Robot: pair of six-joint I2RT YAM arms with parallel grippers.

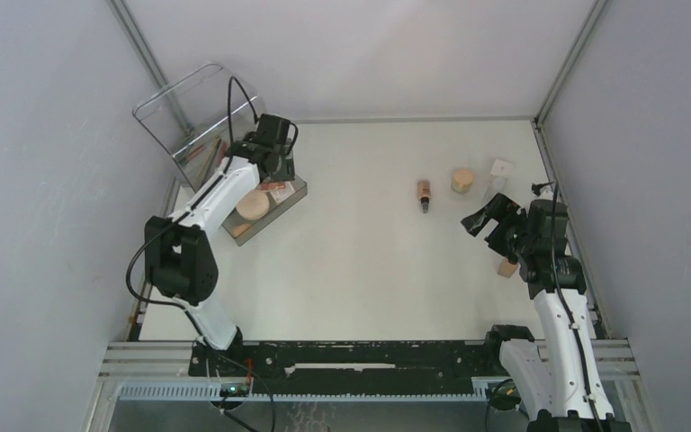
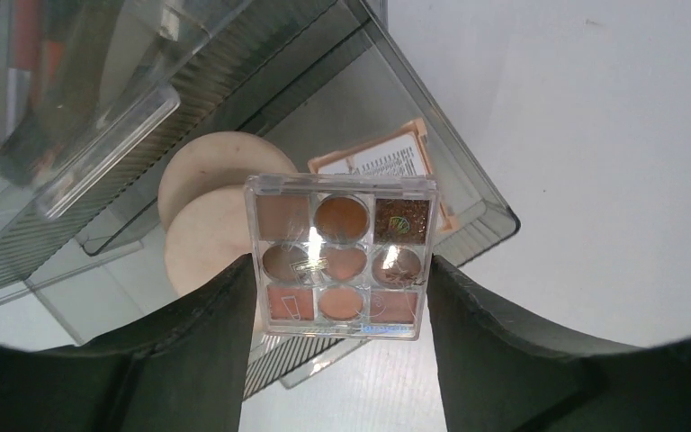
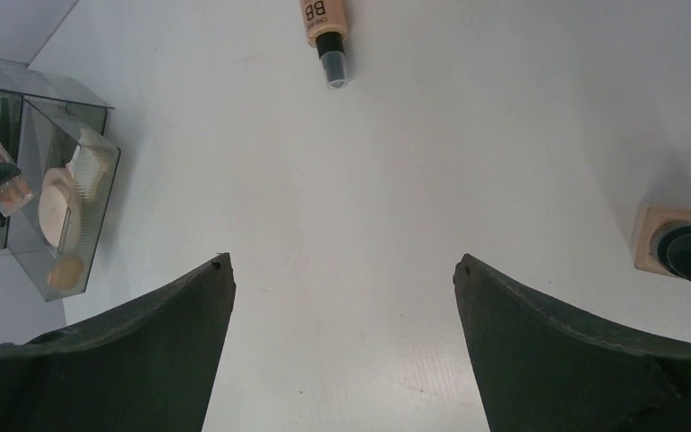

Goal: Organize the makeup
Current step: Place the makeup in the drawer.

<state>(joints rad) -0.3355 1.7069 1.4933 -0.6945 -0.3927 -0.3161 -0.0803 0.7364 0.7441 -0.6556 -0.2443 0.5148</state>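
Observation:
My left gripper (image 2: 340, 270) is shut on a clear square eyeshadow palette (image 2: 340, 256) and holds it above the front tray of the clear organizer (image 2: 468, 202). In that tray lie round peach powder discs (image 2: 207, 202) and a peach-edged flat packet (image 2: 378, 157). Brushes and red pencils (image 2: 27, 54) stand in the organizer's back part. In the top view the left gripper (image 1: 273, 155) is over the organizer (image 1: 189, 117). My right gripper (image 3: 342, 270) is open and empty above bare table. A tan BB bottle (image 3: 322, 27) lies ahead of it, also in the top view (image 1: 424, 193).
A tan jar (image 1: 462, 180) and a small white box (image 1: 501, 168) stand at the back right. A beige bottle with a black cap (image 3: 679, 247) stands right of my right gripper. The beige bottle (image 1: 506, 267) sits beside the right arm. Grey walls close in both sides.

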